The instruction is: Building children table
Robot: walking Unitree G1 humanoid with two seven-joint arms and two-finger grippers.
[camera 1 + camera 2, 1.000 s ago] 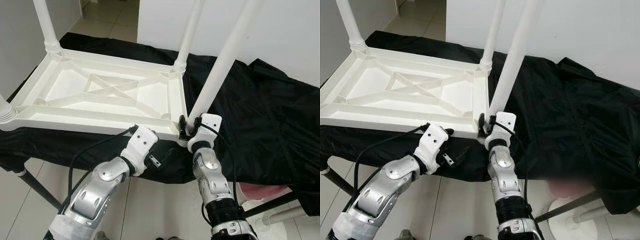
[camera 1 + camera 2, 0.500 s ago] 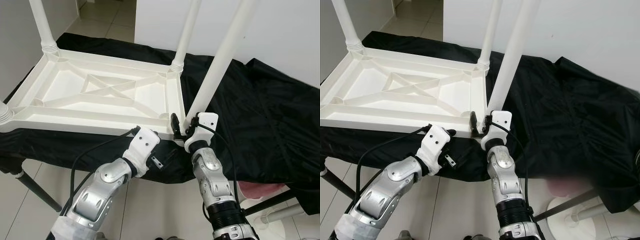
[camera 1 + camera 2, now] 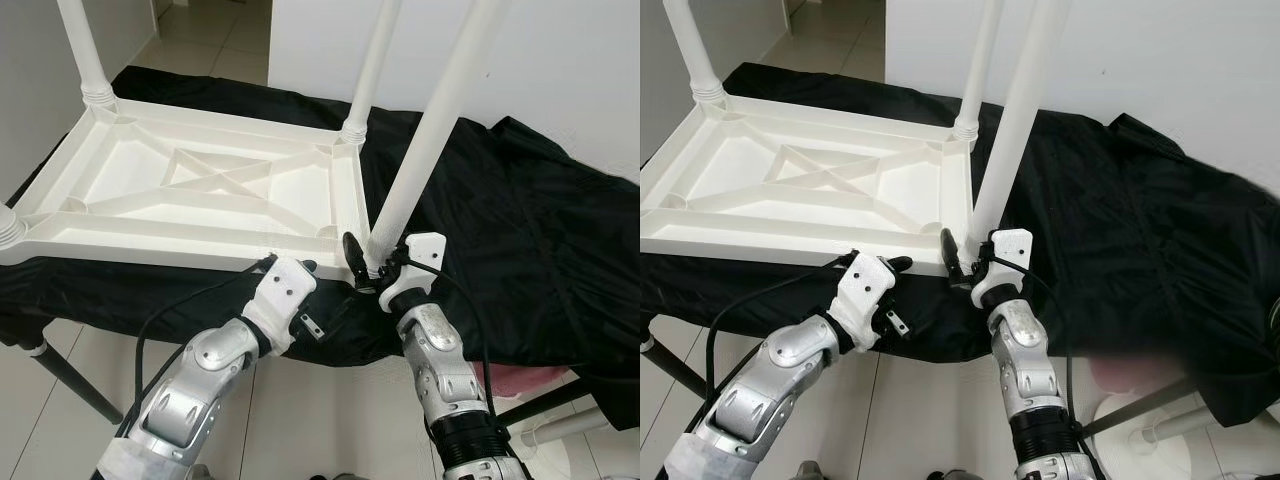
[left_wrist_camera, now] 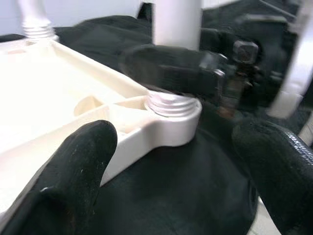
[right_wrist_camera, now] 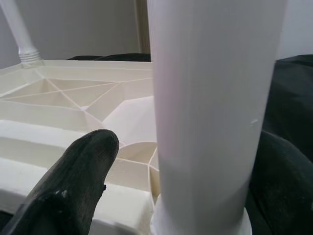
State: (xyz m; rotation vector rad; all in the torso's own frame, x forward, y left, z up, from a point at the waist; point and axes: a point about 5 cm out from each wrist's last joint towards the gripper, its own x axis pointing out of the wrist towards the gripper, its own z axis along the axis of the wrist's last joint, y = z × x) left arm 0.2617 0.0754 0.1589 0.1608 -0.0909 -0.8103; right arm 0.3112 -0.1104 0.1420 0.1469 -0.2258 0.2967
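Leg [image 3: 430, 130] between right pincer [image 3: 368, 262] fingers.

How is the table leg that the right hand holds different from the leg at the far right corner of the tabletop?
The held leg, at the near right corner between the fingers of the right hand, leans to the right. The far leg stands nearly upright, with no hand on it. Both are white, round legs rising from the upside-down tabletop.

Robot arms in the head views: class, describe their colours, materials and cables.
Both arms have silver metallic segments with white wrist housings. The left gripper and right gripper have long black fingers. Black cables loop along each forearm, and black ribbed collars ring the lower joints.
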